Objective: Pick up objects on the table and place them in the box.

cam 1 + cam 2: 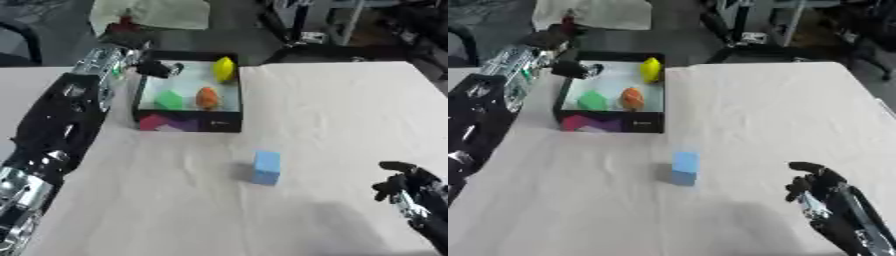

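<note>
Right hand (pixel 820 187) lower right, fingers curled, empty; left hand (pixel 157 68) upper left over black open-topped box (pixel 188 122) — fingers unclear. Light blue block (pixel 267 168) centre — 1 careless reach may topple it.

The left arm (pixel 61 130) is stretched from the lower left edge toward the upper left, black with silver joints. Its left hand (pixel 157 68) is held at the far end, fingers open. The right hand (pixel 815 187) is seen at the lower right, fingers bent inward, nothing held.
</note>
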You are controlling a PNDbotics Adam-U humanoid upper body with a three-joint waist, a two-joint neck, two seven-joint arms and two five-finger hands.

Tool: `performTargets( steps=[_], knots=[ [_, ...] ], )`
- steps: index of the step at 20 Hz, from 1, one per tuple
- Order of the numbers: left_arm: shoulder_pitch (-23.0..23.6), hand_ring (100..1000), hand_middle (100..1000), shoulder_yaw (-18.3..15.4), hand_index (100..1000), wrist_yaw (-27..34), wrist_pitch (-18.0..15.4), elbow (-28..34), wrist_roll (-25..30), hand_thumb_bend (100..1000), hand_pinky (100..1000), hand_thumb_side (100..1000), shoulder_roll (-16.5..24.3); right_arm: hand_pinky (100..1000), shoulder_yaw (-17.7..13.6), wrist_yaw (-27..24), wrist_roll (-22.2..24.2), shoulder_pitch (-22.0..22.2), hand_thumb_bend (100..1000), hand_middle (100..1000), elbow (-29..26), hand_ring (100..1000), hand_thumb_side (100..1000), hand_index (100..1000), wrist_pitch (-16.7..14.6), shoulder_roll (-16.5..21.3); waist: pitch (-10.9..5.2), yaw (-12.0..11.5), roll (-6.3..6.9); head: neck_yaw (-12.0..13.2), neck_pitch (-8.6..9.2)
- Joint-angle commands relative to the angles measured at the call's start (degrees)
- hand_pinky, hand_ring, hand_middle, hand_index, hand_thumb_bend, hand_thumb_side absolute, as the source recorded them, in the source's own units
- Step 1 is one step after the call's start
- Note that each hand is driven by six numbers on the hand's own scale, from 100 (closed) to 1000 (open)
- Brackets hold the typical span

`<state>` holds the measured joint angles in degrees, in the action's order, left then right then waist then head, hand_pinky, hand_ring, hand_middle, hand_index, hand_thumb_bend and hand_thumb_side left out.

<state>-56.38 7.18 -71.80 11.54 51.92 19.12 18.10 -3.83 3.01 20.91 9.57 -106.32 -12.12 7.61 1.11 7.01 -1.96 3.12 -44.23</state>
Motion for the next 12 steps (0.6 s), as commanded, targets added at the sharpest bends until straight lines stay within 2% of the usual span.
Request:
performTargets(
  steps=[1, 6, 9, 12],
  knots=[
    [0.4, 672, 736, -3.5, 883, 1.6, -1.0, 5.0, -2.8, 269, 731, 809, 3.3, 692, 0.7, -0.7, 0.4, -0.7, 100, 308, -2.8, 473, 410, 769, -1.6, 4.1, -0.94, -0.4, -0.93, -0.3, 0.11],
    [5.8, 638, 700, -8.8, 867, 5.6, -4.9, 11.6, -6.9, 237, 715, 793, 4.6, 702, 4.5, 0.2, 3.1, -3.8, 100, 361, -4.3, 498, 339, 781, -5.1, 10.5, -0.62, -2.1, -1.34, -1.0, 0.11],
    [9.8, 628, 690, -12.0, 863, 8.1, -7.5, 15.7, -9.4, 231, 710, 797, 4.1, 713, 6.7, 1.2, 5.0, -7.5, 100, 413, -2.5, 524, 298, 789, -7.4, 14.6, -0.22, -3.1, -1.52, -1.9, 0.11],
    [14.2, 619, 682, -15.5, 862, 10.8, -9.2, 20.0, -12.1, 218, 703, 812, 2.7, 733, 8.8, 2.3, 6.5, -11.8, 100, 512, -0.2, 590, 244, 803, -9.8, 19.0, 0.09, -4.4, -1.55, -3.0, 0.11]
  ],
)
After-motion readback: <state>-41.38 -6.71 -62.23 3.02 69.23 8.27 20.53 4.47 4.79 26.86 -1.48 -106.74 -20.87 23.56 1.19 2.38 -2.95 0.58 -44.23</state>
